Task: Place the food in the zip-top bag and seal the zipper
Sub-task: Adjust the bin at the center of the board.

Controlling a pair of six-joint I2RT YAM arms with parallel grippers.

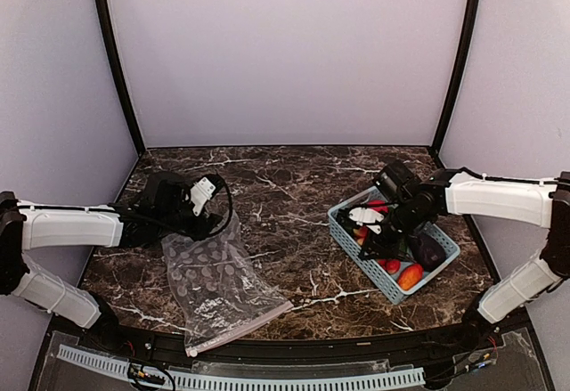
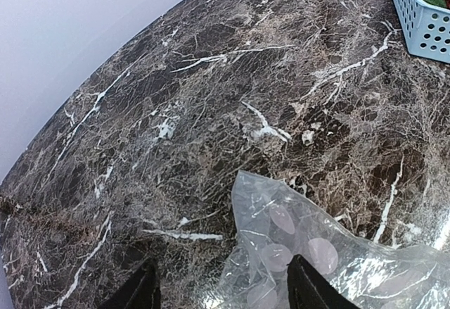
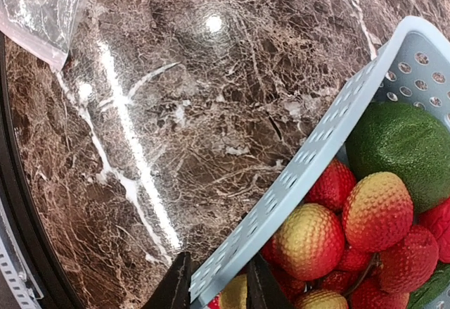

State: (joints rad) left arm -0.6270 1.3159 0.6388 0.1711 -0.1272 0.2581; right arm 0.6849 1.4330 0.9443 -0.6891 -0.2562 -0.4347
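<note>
- The left arm (image 1: 71, 228) reaches in from the left edge and bends towards the middle. Its wrist hangs low over the far corner of the bag (image 1: 214, 280).
- The left gripper (image 2: 221, 291) stands wide. Its right finger (image 2: 309, 289) is over the crinkled corner of the bag and the other is over bare table (image 1: 285, 195). Nothing is held between them.
- The right arm (image 1: 494, 197) comes in from the right edge, with its wrist tipped down into the basket (image 1: 361, 262).
- The right gripper (image 3: 218, 288) is narrow, with one finger (image 3: 176, 288) outside the basket's near wall and the other inside it. The wall runs between them. I cannot tell whether they press it.
- The bag lies flat on the table at front left, with its zipper (image 1: 239, 329) along the near edge, well apart from the basket.
- The food is in the basket at right: strawberries (image 3: 309, 242), a round green piece (image 3: 404, 154), an eggplant (image 1: 429, 250) and an orange-red piece (image 1: 410, 276).
- From above, the right wrist covers part of its own gripper and much of the food at the basket's far end.
- Both wrist views cut the fingers off at the bottom edge, so only the tips show.
- The left wrist view shows only a corner of the bag, and only a corner of the basket at top right.
- I cannot tell whether the zipper is closed.
</note>
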